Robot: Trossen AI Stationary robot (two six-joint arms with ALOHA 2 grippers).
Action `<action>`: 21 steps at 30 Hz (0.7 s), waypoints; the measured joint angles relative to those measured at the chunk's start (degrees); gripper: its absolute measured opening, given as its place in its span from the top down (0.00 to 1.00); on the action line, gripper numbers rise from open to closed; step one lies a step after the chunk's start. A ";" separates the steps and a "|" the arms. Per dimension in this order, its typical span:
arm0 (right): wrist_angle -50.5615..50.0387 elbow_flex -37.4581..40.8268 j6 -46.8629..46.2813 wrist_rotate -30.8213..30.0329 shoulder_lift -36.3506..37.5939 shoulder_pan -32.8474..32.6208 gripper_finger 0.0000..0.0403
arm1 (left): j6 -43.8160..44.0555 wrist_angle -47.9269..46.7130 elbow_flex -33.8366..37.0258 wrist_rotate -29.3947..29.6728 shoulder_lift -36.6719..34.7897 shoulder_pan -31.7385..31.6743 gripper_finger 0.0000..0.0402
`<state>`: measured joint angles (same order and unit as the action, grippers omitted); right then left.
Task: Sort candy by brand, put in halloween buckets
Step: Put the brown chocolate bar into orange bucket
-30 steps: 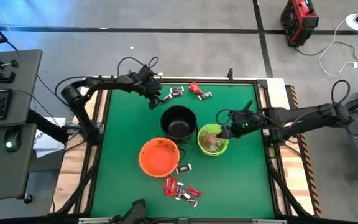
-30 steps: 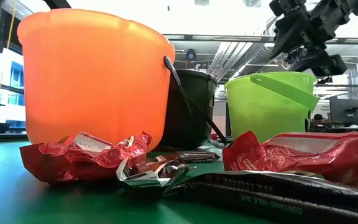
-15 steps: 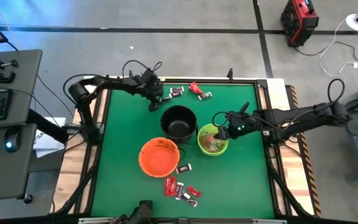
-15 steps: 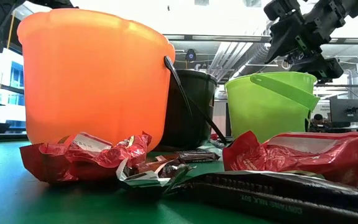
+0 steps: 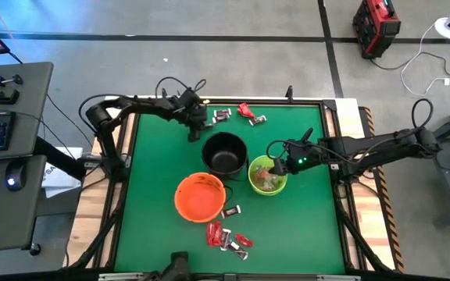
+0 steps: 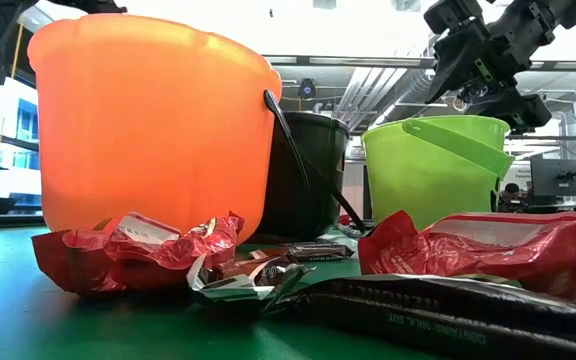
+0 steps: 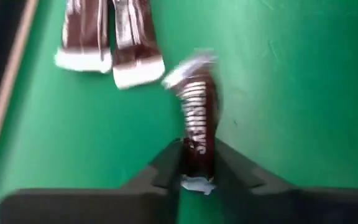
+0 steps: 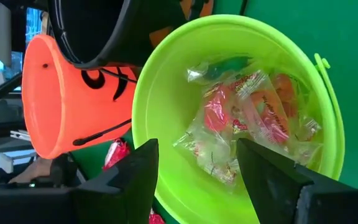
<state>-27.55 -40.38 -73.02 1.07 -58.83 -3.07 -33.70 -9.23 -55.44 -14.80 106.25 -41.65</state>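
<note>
We see the left gripper [image 5: 198, 123] at the far-left part of the green table [image 5: 303, 211], low over the felt, its jaws pinching a brown Hershey's bar [image 7: 197, 127] by one end. Two more brown bars [image 7: 110, 37] lie side by side just beyond it in the left wrist view. Further right along the far edge we see a red-wrapped candy [image 5: 245, 109] with a small dark one beside it. Mid-table, the orange bucket [image 5: 200, 196] sits nearest the front, the black bucket [image 5: 224, 152] behind it, the lime green bucket [image 5: 267, 174] just right of the black one; all three stand close together. The green bucket holds clear-wrapped sweets [image 8: 241, 118] in red and pale green. The right gripper [image 5: 284, 165] hovers over the green bucket's right rim, jaws spread, nothing between them. In front of the orange bucket we see a heap of red and dark wrappers [image 5: 226, 236], plus one loose dark candy [image 5: 230, 211] beside the bucket.
</note>
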 joint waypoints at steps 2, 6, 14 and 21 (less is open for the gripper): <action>0.00 0.00 1.12 -0.44 0.00 0.00 0.48 | 3.13 -4.20 0.01 0.42 -1.55 -0.17 0.95; 0.00 0.00 3.22 -1.94 0.00 0.00 0.48 | 7.90 -10.37 0.17 1.87 -7.18 -0.39 0.94; -0.02 0.00 9.71 -2.80 0.00 0.00 0.48 | 19.73 -25.81 0.11 3.79 -27.51 0.59 0.99; -0.13 0.00 11.74 -9.13 0.00 0.02 0.48 | 32.56 -33.41 0.11 3.35 -46.30 13.43 0.99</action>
<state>-27.68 -40.38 -61.28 -8.05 -58.83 -3.05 -1.13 -42.63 -55.33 -11.45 59.95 -28.22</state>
